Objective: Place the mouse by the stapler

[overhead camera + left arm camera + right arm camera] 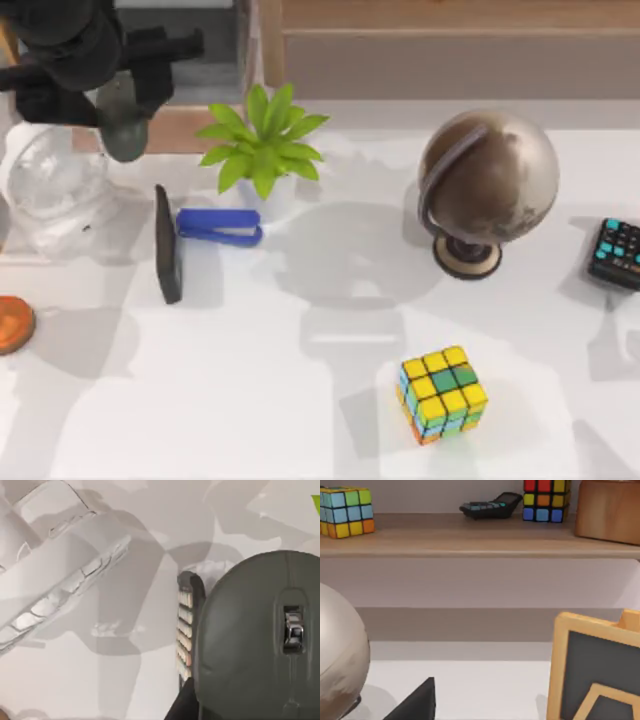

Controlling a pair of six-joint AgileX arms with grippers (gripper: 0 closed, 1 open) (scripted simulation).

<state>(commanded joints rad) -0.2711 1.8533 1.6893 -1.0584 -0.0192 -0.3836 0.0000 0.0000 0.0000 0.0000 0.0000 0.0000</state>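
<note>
The dark grey mouse (pixel 124 128) hangs at the table's back left corner with my left gripper (pixel 118 100) shut on it. In the left wrist view the mouse (pixel 255 645) looms large, scroll wheel showing, with one dark finger (pixel 185 625) tip at the bottom edge. The blue stapler (pixel 220 227) lies flat on the table, nearer the front and to the right of the held mouse, just in front of the potted plant. My right arm is parked, its wrist camera facing the back shelf.
A thin black slab (pixel 167 243) stands just left of the stapler. A potted plant (pixel 262 150), globe (pixel 487 185), calculator (pixel 617 253) and colourful cube (pixel 443 393) spread rightward. A clear object (pixel 50 185) and an orange disc (pixel 12 325) sit at the left.
</note>
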